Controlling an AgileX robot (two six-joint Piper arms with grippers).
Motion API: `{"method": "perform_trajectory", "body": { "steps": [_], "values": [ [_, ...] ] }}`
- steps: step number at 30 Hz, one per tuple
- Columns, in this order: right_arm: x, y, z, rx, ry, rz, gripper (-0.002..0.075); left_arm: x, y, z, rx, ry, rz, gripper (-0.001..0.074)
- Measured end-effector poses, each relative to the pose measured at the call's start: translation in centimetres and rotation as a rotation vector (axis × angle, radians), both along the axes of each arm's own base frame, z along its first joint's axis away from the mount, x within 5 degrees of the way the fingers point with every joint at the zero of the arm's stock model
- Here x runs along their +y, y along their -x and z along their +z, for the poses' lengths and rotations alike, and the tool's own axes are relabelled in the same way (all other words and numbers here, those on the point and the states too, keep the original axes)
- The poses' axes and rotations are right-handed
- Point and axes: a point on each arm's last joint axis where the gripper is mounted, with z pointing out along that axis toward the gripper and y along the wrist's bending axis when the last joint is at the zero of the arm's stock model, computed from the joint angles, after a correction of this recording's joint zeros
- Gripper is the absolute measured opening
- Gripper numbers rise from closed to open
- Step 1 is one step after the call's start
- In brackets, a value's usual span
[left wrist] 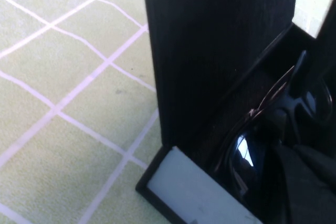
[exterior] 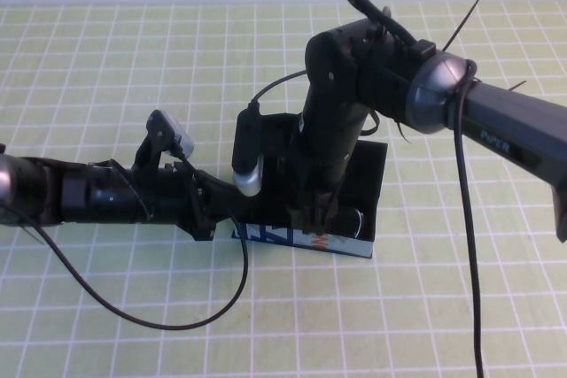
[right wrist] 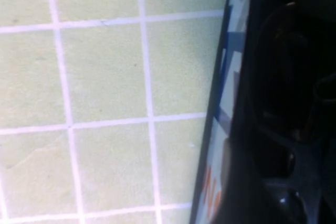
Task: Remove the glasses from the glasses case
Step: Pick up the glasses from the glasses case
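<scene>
Resting on green checked cloth (exterior: 89,307), glasses case (exterior: 368,174) hosts right gripper (exterior: 314,214), left gripper (exterior: 213,214) beside; grips unclear.

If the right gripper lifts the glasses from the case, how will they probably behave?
The glasses look glossy, so the right gripper, lowered into the glasses case, may slip on them. Their thin frame probably flexes and could snag the wall. The left gripper is at the case's left end.

R arm hides most of glasses (left wrist: 273,129) in case (exterior: 368,170); both grippers' fingertips hidden.
</scene>
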Motion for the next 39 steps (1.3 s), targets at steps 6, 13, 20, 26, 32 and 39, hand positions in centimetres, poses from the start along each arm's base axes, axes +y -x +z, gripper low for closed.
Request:
{"method": "perform_trajectory", "body": {
  "steps": [6,13,20,26,32,39],
  "values": [
    [0.0,-0.2,-0.4,-0.01,0.005,-0.016,0.0295,0.0,0.0,0.0,0.0,-0.001,-0.004,-0.0004],
    [-0.7,-0.8,-0.5,-0.012,0.015,-0.037,0.0295,0.0,0.1,0.0,-0.001,-0.006,-0.011,-0.0004],
    [-1.6,-1.5,-0.4,0.043,-0.045,-0.091,0.0295,0.0,0.1,-0.1,-0.001,-0.007,-0.015,-0.0004],
    [-1.3,-1.3,-0.3,0.064,-0.079,-0.079,0.0295,0.0,0.1,0.0,-0.001,-0.006,-0.016,-0.0004],
    [-1.2,-1.4,-0.8,0.073,-0.075,-0.077,0.0295,0.0,0.1,0.0,-0.001,-0.006,-0.016,-0.0004],
    [-1.2,-1.7,-1.6,0.066,-0.057,-0.074,0.0295,0.0,0.1,0.0,-0.001,-0.006,-0.016,-0.0004]
  ]
}}
